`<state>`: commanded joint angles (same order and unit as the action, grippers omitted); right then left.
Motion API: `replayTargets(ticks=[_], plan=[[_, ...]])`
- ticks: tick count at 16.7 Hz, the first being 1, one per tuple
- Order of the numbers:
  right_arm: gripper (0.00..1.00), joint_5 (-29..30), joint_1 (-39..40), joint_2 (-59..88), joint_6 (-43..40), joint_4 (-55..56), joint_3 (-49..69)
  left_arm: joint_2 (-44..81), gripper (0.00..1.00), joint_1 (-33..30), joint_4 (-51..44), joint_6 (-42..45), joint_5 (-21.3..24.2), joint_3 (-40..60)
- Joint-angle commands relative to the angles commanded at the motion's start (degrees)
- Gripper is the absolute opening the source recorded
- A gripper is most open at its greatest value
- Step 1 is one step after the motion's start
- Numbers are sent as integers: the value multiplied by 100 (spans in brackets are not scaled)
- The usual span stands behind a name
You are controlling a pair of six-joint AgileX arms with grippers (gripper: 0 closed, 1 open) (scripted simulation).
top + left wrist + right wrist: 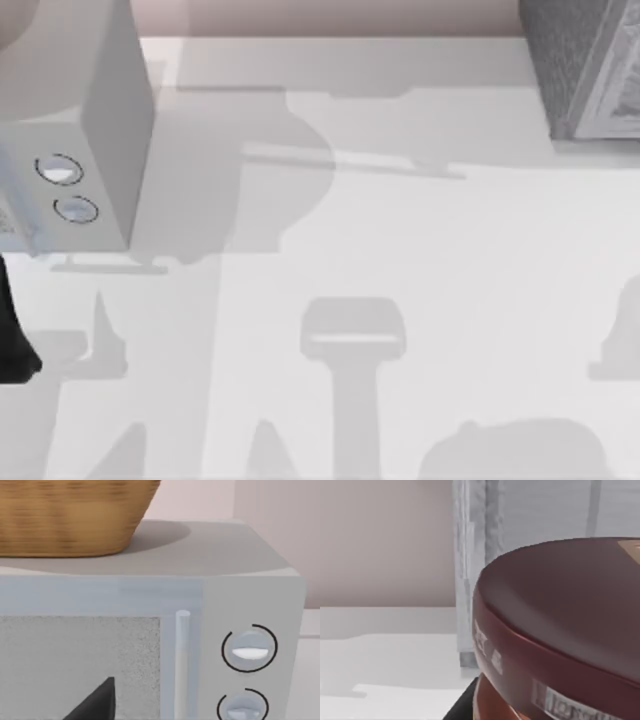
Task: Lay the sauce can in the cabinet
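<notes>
Sauce can [560, 630] close under the right wrist camera, maroon lid up, cabinet [585, 70] at table's far right corner just behind it, microwave [95, 150] far left with wicker basket [70, 515] on top, grip state cannot tell.

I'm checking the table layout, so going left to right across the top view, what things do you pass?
Dark arm part at the left edge → pale box with two round knobs → bare table → cabinet.

Glossy sauce can [560, 625], rough cabinet [580, 60]
</notes>
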<state>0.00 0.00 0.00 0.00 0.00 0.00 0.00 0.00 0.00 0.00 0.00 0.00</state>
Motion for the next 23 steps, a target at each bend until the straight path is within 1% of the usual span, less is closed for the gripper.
replayTargets(ticks=[4, 7, 10, 15, 20, 23], plan=[[0, 95, -29, 169, 14, -56, 162, 0, 100, 0, 0, 0, 0, 0], [0, 346, -77, 739, 35, -322, 806, 0, 100, 0, 0, 0, 0, 0], [0, 511, 17, 1695, 90, -684, 1976, 0, 100, 0, 0, 0, 0, 0], [0, 680, 257, 3360, 193, -1311, 4484, 0, 100, 0, 0, 0, 0, 0], [0, 787, 537, 4724, 227, -1918, 6030, 0, 100, 0, 0, 0, 0, 0], [0, 831, 727, 5627, 182, -2268, 7317, 0, 100, 0, 0, 0, 0, 0]])
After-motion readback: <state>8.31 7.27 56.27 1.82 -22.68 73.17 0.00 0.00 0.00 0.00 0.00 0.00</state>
